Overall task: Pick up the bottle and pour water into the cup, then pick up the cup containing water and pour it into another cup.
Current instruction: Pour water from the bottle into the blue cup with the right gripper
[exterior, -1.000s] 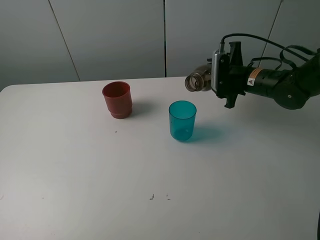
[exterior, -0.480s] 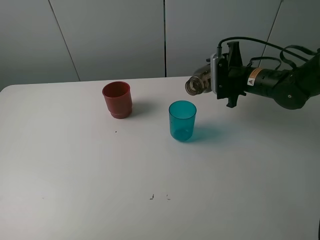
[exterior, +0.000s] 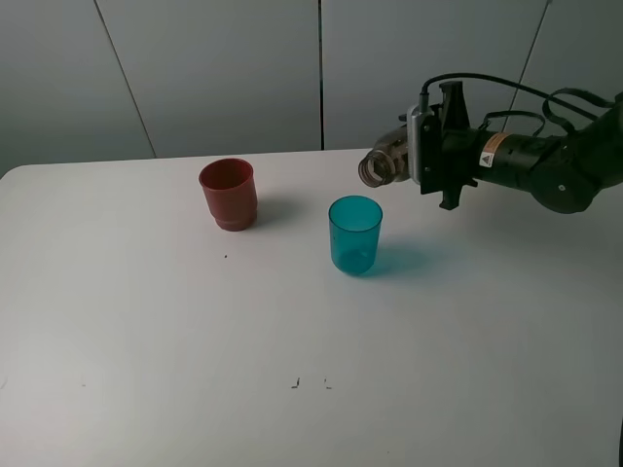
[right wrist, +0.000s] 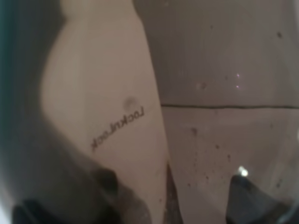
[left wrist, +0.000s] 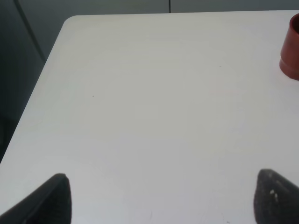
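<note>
Bottle point(exterior: 386, 159): tipped sideways above the teal tumbler point(exterior: 355, 234), mouth slightly lower than a moment ago.
Right fingers point(exterior: 435, 180): clamped on the bottle.
Left fingers point(left wrist: 58, 198): wide, empty.
Meaning: pour is probably starting; no stream visible.

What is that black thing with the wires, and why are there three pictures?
It is a robot with two arms, and each arm ends in a claw for grabbing. One picture comes from a camera up high, looking down at the white table. There the right claw holds a brownish bottle in the air, tipped on its side, with its open mouth near the blue cup. A red cup stands further left. The other two pictures come from small cameras on the arms' wrists. One shows the left claw open over the table, holding nothing. The other is so close to the bottle that everything looks brown and blurry.
</note>
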You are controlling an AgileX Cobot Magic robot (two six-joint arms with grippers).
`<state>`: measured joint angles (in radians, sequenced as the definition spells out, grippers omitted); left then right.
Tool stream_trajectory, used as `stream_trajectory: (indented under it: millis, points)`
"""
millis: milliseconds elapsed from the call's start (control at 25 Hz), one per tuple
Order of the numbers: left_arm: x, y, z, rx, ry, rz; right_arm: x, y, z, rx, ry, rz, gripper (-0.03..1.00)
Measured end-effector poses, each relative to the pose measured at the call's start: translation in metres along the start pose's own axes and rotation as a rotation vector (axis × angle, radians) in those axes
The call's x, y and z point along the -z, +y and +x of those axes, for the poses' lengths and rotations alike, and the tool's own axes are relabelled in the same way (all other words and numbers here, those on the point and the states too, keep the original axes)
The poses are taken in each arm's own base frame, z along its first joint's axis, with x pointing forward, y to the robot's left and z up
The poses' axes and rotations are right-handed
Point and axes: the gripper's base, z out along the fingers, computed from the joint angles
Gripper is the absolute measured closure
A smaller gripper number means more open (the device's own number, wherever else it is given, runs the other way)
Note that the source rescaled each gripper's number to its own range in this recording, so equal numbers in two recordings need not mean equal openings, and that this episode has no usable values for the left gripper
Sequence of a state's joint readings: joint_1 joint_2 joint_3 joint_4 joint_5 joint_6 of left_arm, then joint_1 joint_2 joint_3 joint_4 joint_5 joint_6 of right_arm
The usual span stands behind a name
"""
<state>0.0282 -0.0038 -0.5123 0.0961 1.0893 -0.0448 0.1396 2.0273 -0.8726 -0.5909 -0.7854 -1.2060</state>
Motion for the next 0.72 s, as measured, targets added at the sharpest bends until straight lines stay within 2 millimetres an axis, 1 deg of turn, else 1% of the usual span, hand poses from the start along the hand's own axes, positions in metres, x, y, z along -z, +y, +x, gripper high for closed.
stream_trajectory:
  millis: [720]
  points:
    - [0.0,0.0,0.0,0.0,0.0,0.0,-0.0014,-0.0002,-0.0042,0.045,-0.011,-0.001,0.96]
